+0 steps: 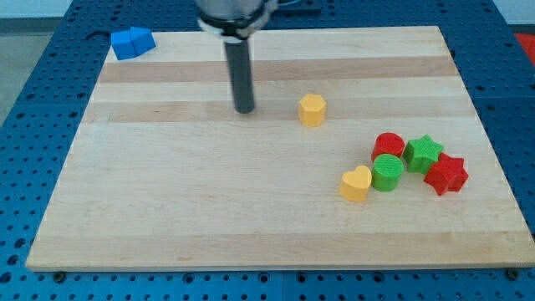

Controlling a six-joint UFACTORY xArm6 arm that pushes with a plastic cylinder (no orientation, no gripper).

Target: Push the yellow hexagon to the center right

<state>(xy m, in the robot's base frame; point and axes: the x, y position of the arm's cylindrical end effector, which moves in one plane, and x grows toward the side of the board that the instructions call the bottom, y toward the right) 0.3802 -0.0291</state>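
Observation:
The yellow hexagon (312, 109) sits on the wooden board (209, 209), a little right of centre in the upper half. My tip (244, 109) rests on the board to the hexagon's left, apart from it by a clear gap. The dark rod rises from the tip to the view's top.
A cluster lies at the right: a yellow heart (356, 184), a green cylinder (387, 172), a red cylinder (388, 145), a green star (423, 152) and a red star (445, 174). Two blue blocks (132, 42) sit at the board's top left corner.

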